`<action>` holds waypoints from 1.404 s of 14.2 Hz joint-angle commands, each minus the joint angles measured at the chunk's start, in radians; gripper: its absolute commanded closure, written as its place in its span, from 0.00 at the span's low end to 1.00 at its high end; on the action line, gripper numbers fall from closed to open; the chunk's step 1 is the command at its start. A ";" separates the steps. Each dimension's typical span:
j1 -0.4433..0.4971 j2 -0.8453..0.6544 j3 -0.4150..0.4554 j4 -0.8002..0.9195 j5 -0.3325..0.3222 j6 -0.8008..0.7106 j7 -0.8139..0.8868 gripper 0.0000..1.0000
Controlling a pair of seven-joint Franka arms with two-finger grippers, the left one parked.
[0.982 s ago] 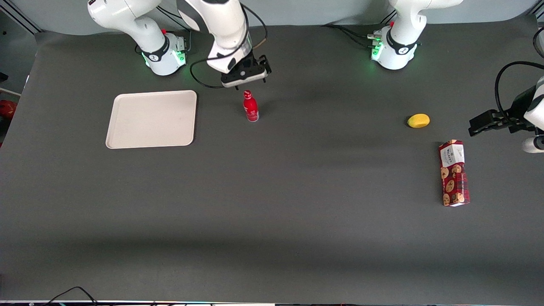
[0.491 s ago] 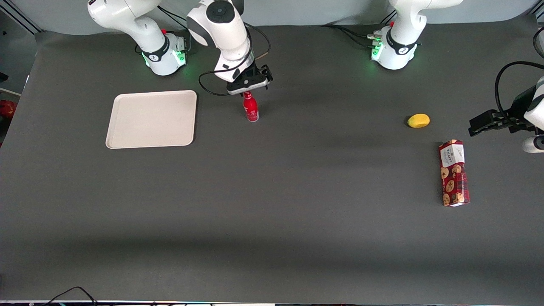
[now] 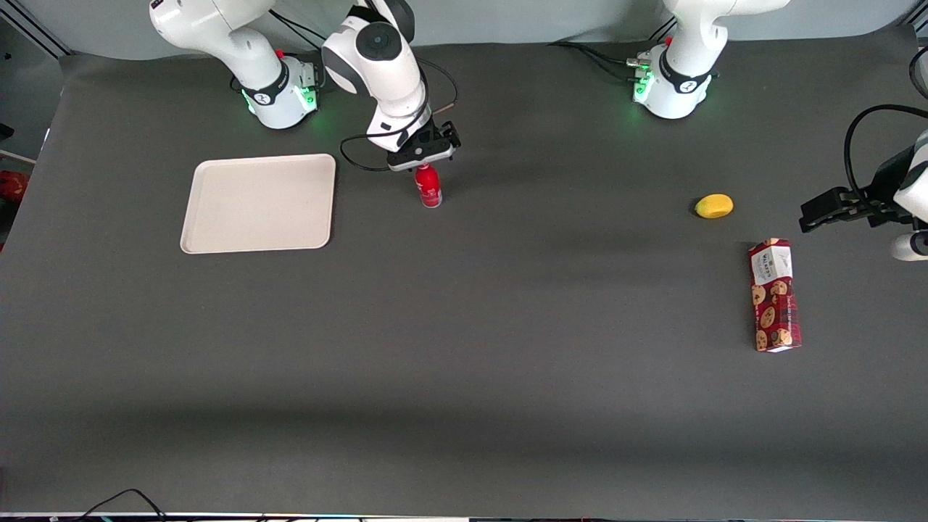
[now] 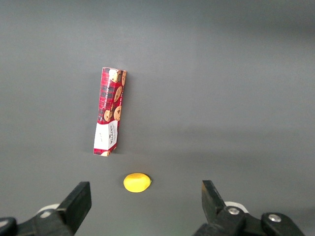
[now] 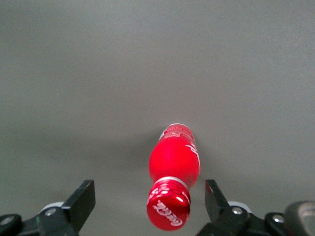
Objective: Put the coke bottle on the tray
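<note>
Gripper over coke bottle, nothing grasped.

Coke bottle (image 3: 429, 188) upright on dark table (image 3: 464, 348), beside tray (image 3: 259, 204) but apart from it, toward parked arm's end. Gripper (image 3: 422, 155) sits at bottle's cap; wrist view: fingers (image 5: 81, 201) spread wide, one each side of cap, not touching bottle (image 5: 173, 169). Tray flat on table near working arm's base. Lemon (image 3: 714, 206) and cookie box (image 3: 774, 295) lie well off toward parked arm's end.
</note>
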State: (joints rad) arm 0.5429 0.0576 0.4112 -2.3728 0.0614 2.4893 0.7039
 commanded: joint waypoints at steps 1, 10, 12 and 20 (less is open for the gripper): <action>-0.003 0.030 0.001 -0.006 -0.020 0.017 0.026 0.02; -0.008 0.057 -0.011 -0.006 -0.020 0.016 0.025 0.02; -0.008 0.059 -0.011 -0.005 -0.022 0.017 0.025 0.13; -0.008 0.061 -0.011 0.000 -0.049 0.017 0.025 1.00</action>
State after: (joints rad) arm 0.5356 0.1032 0.4003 -2.3801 0.0536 2.4920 0.7040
